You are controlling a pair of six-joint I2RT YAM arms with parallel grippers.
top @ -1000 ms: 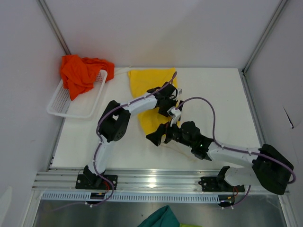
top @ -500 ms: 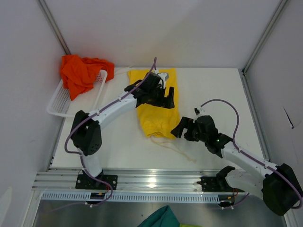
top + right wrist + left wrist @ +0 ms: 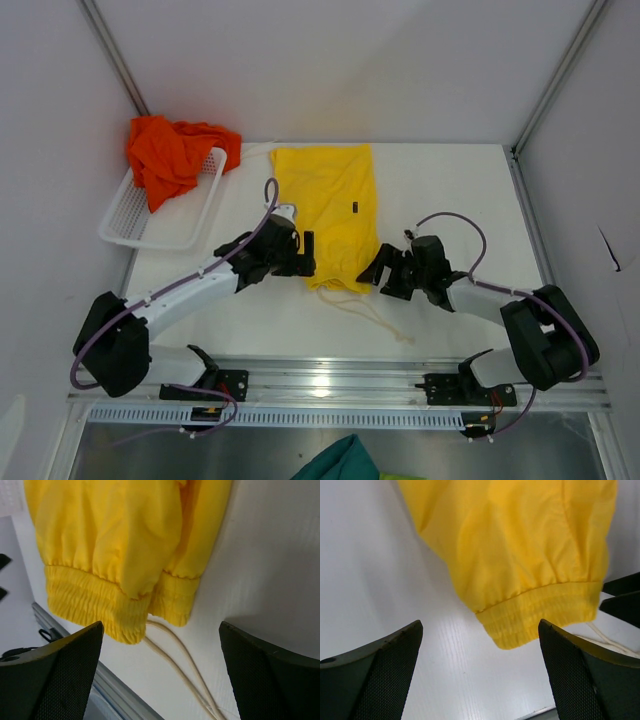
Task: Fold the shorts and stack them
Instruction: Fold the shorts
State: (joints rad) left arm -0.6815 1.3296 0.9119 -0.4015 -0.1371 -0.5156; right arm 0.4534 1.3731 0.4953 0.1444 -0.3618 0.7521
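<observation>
Yellow shorts [image 3: 328, 215] are lying flat mid-desk [image 3: 450, 190], elastic waistband end pointing toward the arm bases, w/ white drawstrings [image 3: 375, 318] trailing off it onto the bare surface. L claw [image 3: 308, 254] is hovering just left of that waistband, fingers spread wide, gripping nothing. R claw [image 3: 372, 270] is sitting just right of it (also spread, nothing betw. its fingers). Orange-red shorts [image 3: 170, 155] are sitting bunched in the white basket [image 3: 150, 225] at far left.
</observation>
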